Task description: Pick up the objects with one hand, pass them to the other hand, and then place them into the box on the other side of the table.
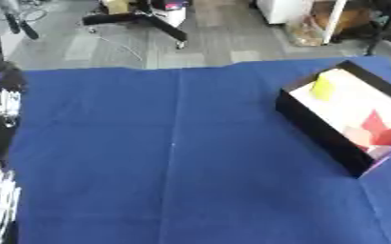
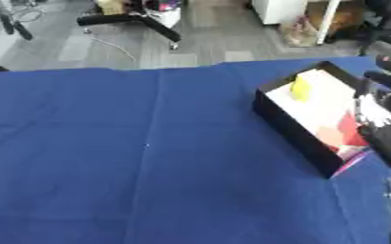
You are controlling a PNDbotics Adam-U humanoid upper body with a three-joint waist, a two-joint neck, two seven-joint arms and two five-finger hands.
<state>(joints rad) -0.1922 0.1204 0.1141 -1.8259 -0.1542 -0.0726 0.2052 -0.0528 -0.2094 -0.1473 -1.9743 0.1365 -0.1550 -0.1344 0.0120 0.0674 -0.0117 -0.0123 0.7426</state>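
A black box [image 1: 315,127] with a pale floor stands at the right of the blue table [image 1: 174,152]. In its far corner lies a yellow block [image 1: 322,88], and towards its near end a red block [image 1: 381,129] with a paler pink piece beside it. My right hand [image 2: 381,112] hangs over the box's right side, above the red block, with its dark fingers spread and nothing in them. My left arm and hand [image 1: 0,83] show as a black and silver shape along the table's left edge; the hand is too blurred to read.
The blue cloth carries no loose objects between the left arm and the box. A pink strip [image 2: 354,163] sticks out under the box's near corner. Beyond the table's far edge lies grey floor with a black chair base [image 1: 140,20].
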